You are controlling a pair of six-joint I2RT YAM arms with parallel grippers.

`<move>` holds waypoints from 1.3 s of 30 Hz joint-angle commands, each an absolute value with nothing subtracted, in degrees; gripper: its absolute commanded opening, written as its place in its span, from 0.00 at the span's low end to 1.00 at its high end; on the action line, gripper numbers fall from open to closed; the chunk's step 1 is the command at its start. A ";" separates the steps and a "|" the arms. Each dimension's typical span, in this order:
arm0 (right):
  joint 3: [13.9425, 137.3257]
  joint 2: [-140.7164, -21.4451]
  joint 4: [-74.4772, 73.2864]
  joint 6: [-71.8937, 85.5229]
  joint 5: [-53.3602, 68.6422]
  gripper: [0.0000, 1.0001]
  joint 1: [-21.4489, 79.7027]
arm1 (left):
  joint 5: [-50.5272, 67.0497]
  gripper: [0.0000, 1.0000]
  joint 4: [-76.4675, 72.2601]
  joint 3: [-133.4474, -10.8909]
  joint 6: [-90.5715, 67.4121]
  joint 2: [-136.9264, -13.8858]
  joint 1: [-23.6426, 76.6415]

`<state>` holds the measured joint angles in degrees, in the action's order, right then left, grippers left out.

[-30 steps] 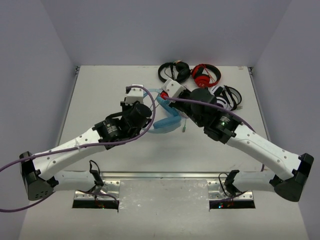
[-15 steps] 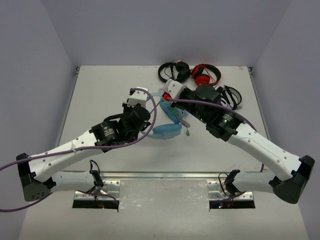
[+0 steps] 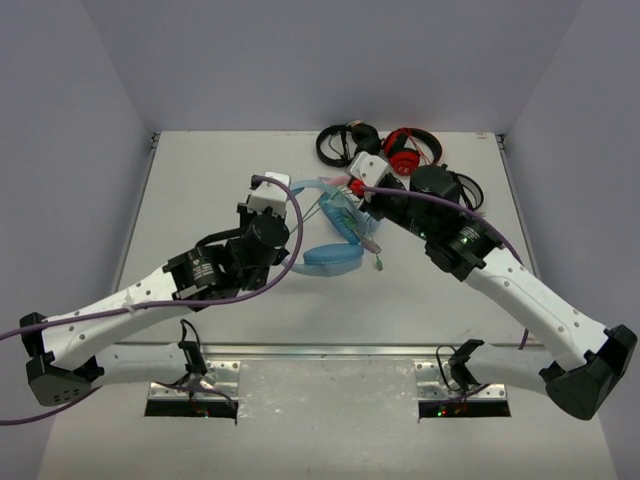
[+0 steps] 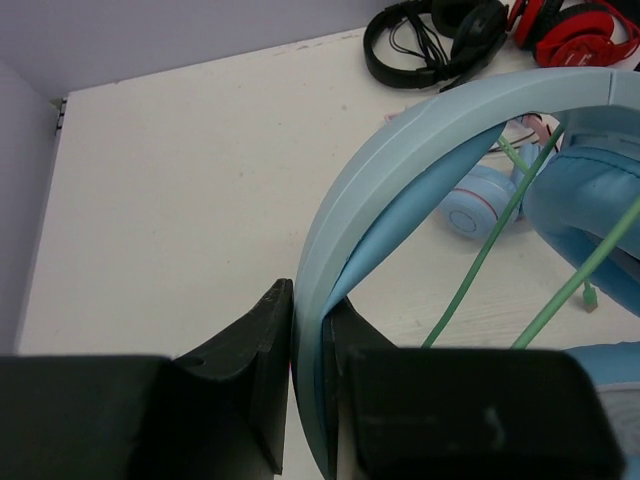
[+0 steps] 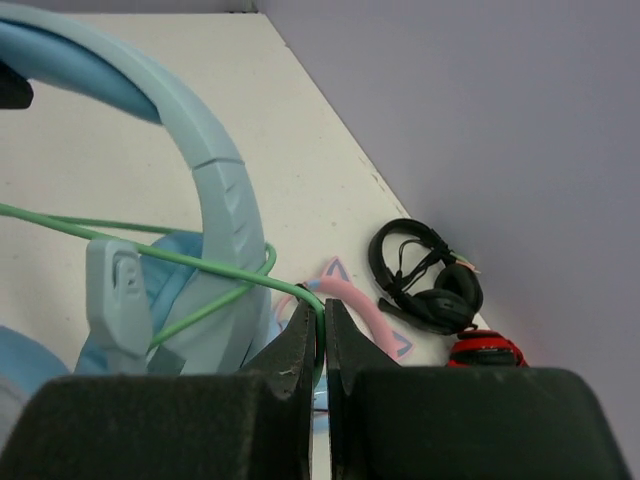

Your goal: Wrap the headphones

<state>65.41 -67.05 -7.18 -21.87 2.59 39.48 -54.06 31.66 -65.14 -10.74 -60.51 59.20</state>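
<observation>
Top view: a pair of blue headphones (image 3: 330,256) sits in the middle of the frame, over a pale desk (image 3: 200,180), between two robot arms that reach in from the lower corners. The left gripper (image 3: 286,190) meets the headband at its left end. The right gripper (image 3: 352,189) is just right of the headband. A thin green cable (image 3: 379,258) trails down to the right of the ear cup. Black headphones (image 3: 345,140) and red headphones (image 3: 408,150) lie at the upper edge of the desk.

Left wrist view: the left gripper (image 4: 311,350) is clenched on the blue headphones (image 4: 450,110), with one black finger (image 4: 262,340) on each side of the headband at the bottom of the frame. The headband arcs up and to the right. Two strands of green cable (image 4: 480,260) cross beneath it. Pink-and-blue headphones (image 4: 480,205) lie on the desk (image 4: 180,180) behind, with the black headphones (image 4: 430,45) and red headphones (image 4: 570,25) at the top right.

Right wrist view: the right gripper (image 5: 320,335) is pinched on the green cable (image 5: 150,255), which runs left across the blue headphones (image 5: 215,190). The headband fills the upper left. The pink-and-blue headphones (image 5: 350,300), black headphones (image 5: 425,275) and red headphones (image 5: 485,350) lie to the right.
</observation>
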 commanded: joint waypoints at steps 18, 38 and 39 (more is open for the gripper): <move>59.33 -64.24 8.08 -1.33 25.12 0.38 24.27 | -49.57 0.00 30.32 -74.44 -10.99 -55.20 59.77; 52.12 -73.03 32.86 13.71 47.55 0.19 22.32 | -46.93 0.00 28.83 -78.13 -5.89 -55.28 59.77; 52.38 -73.30 32.96 14.06 48.16 0.13 22.24 | -47.19 0.00 28.39 -77.79 -5.71 -55.37 59.77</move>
